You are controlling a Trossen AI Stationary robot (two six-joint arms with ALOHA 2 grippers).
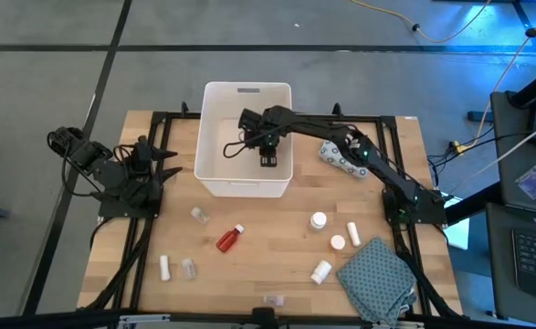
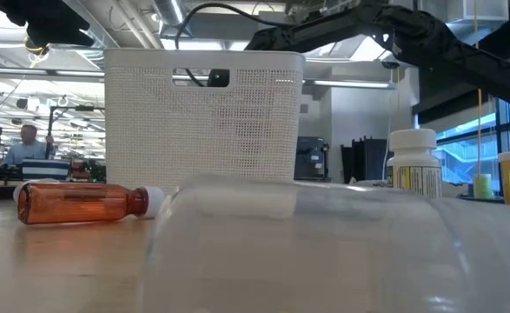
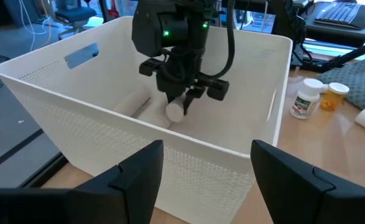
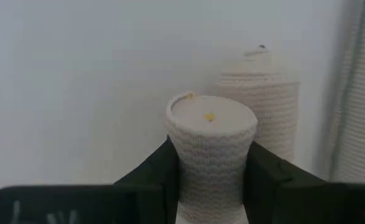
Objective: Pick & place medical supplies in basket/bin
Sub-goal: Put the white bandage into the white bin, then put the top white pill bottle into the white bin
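Note:
The white bin [image 1: 246, 178] stands at the table's far middle. My right gripper [image 1: 268, 153] reaches down inside it, shut on a cream knit roll [image 4: 211, 155], also seen in the left wrist view [image 3: 176, 111]. A second cream roll [image 4: 260, 99] lies in the bin beside it. My left gripper [image 3: 204, 171] waits open at the bin's left side [image 1: 149, 164]. On the table lie a red bottle [image 1: 230, 238], clear vials [image 1: 199, 215], white bottles [image 1: 319, 220] and a blue-dotted pack [image 1: 342, 157]. My right gripper pinches the cream roll by its sides [image 4: 181, 168] between the two fingers [image 4: 266, 177]. The fingers come from above, pointing down into the bin, and lie along the roll. The roll's free end [image 4: 210, 115] sticks out past the fingertips, tilted; whether it touches the bin floor, I cannot tell.
The grey-teal patterned cloth [image 1: 377, 279] lies at the near right corner. More white tubes [image 1: 165, 267] and bottles [image 1: 321, 270] are scattered over the near half. A clear vial [image 2: 307, 252] lies close before the low camera. A person [image 2: 29, 143] sits far off in the room.

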